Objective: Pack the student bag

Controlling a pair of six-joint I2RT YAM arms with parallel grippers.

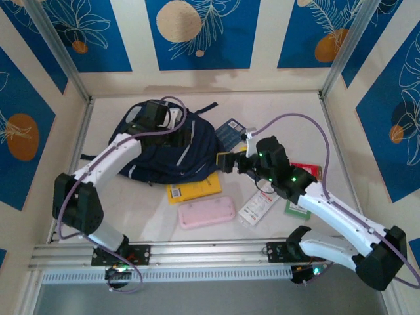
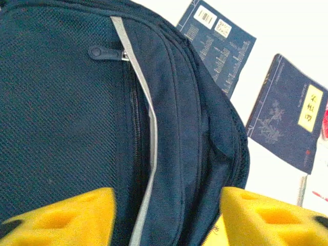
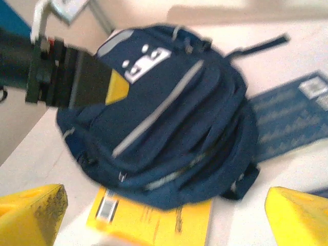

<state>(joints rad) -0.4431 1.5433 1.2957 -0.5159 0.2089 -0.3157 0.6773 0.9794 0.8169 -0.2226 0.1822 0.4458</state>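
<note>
top external view has the student bag (image 1: 174, 154) lying flat on the white table (image 1: 151, 220), left of centre, its lower edge overlapping a yellow booklet (image 1: 193, 189). the left gripper (image 1: 164, 118) sits over the far end of the bag, and the left wrist view shows its yellow fingers (image 2: 66, 215) spread well apart above the navy fabric, pinching nothing (a released hand, with the bag showing in the gap between them). a grey reflective stripe (image 2: 148, 102) runs down the bag there, with a dark zipper pull (image 2: 97, 52) beside its upper end. past the bag's edge lie a dark blue book (image 2: 218, 43) with barcodes and a second blue book (image 2: 289, 115) carrying a yellow label. the right gripper (image 1: 226, 161) hangs just beside the bag's right side; in the right wrist view its two yellow fingers (image 3: 31, 212) stand wide apart at the bottom corners with nothing between them, facing the bag and the booklet. a pink case (image 1: 207, 212) and a white packet (image 1: 257, 209) lie nearer the arm bases, apart from the bag.
</note>
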